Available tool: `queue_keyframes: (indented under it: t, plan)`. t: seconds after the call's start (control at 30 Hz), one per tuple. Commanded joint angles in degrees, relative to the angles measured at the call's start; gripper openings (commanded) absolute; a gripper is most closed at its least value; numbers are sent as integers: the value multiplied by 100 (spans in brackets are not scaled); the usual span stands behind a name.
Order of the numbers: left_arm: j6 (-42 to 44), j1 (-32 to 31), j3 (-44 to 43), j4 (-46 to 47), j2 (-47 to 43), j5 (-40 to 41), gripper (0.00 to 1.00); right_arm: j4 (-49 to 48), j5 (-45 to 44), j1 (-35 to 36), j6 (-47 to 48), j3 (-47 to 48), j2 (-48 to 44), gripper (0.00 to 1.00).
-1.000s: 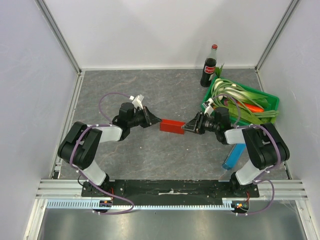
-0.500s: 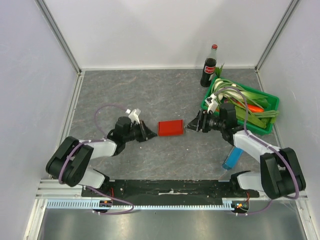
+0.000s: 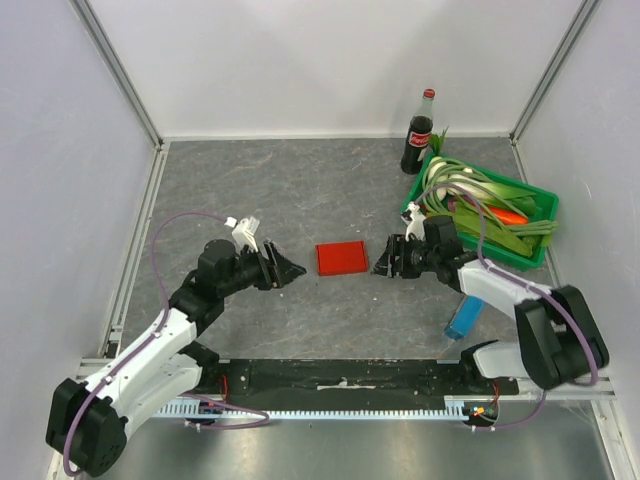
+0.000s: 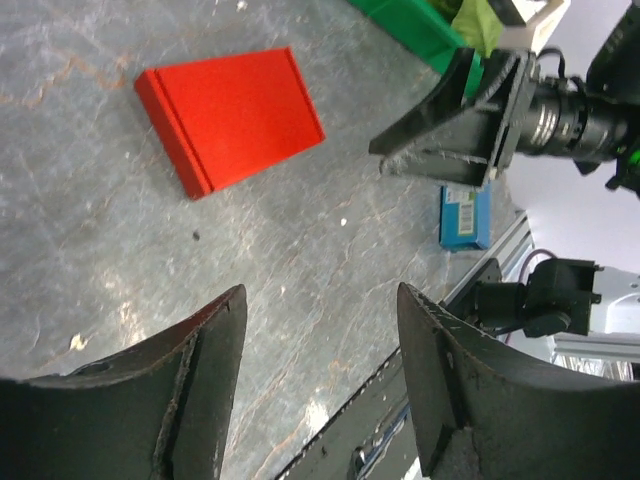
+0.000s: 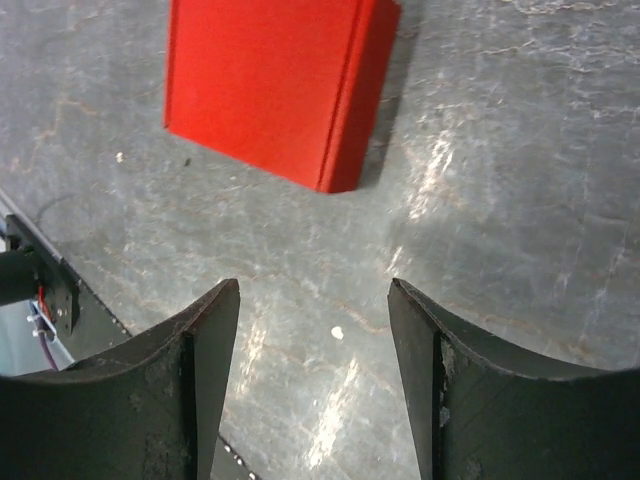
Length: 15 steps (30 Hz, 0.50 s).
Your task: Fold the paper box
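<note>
Left hand (image 3: 290, 270) & right hand (image 3: 384, 264) open, apart from paper box (image 3: 340, 257) btwn them — crate (image 3: 551, 222), bottle (image 3: 417, 135) nearby.

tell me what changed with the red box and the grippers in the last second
Both let go of the paper box and backed off, the left gripper leftward, the right gripper slightly rightward; both now stand open. The box, earlier pinched between them, lies flat on the table. The bottle, green crate and blue box stayed put.
</note>
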<state>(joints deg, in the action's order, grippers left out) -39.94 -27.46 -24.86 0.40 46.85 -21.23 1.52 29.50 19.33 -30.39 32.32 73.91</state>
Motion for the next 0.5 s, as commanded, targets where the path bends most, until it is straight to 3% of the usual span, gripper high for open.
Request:
queue_keyframes:
  t: [0.0,0.17,0.33,0.47]
  plan:
    - [250,-5,-54,-787,-106,-214,69,-661,-146,0,59,441,816,70]
    - [408,-5,-45,-910,-132,-574,70,-1022,144,9,349,1057,1923,68]
    - [575,-5,-273,-1455,-106,-479,70,-1250,144,114,367,1531,2408,66]
    - [505,-13,-493,-1526,78,-373,61,-1111,258,639,604,2277,3241,50]
